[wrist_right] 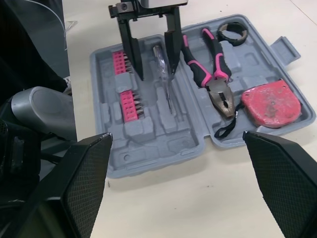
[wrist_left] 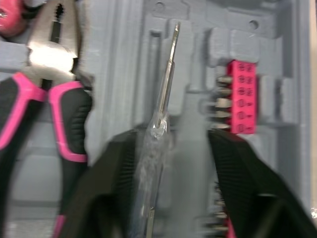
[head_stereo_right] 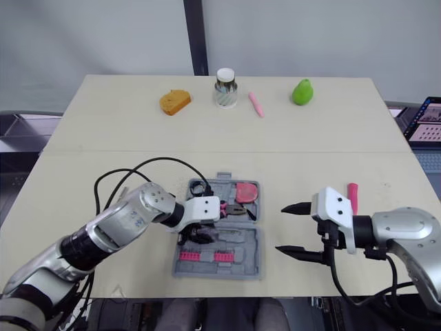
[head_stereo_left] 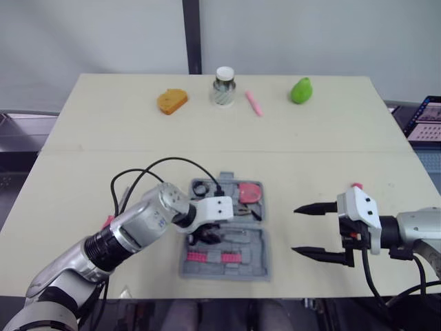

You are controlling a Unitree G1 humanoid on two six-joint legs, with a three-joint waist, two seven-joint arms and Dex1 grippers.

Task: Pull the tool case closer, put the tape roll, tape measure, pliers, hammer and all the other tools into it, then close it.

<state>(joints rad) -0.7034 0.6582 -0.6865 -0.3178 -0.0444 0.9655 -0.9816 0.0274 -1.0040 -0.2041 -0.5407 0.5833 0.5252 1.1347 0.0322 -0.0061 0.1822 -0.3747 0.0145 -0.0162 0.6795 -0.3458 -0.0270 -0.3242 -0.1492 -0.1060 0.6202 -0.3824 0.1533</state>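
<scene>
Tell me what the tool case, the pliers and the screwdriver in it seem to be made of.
Tool case: likely matte grey moulded plastic, judging by its formed recesses.
Pliers: bare steel-looking head with a dull sheen; handles seem black and pink rubbery plastic.
Screwdriver: see-through handle, probably clear plastic; thin shiny shaft looks metal.

Left arm: reaching forward and inward, wrist bending down. Left gripper: pointing downward, 2 fingers standing apart. Right arm: lying level, reaching inward. Right gripper: hovering, 2 fingers spreading wide, tips pointing left.
</scene>
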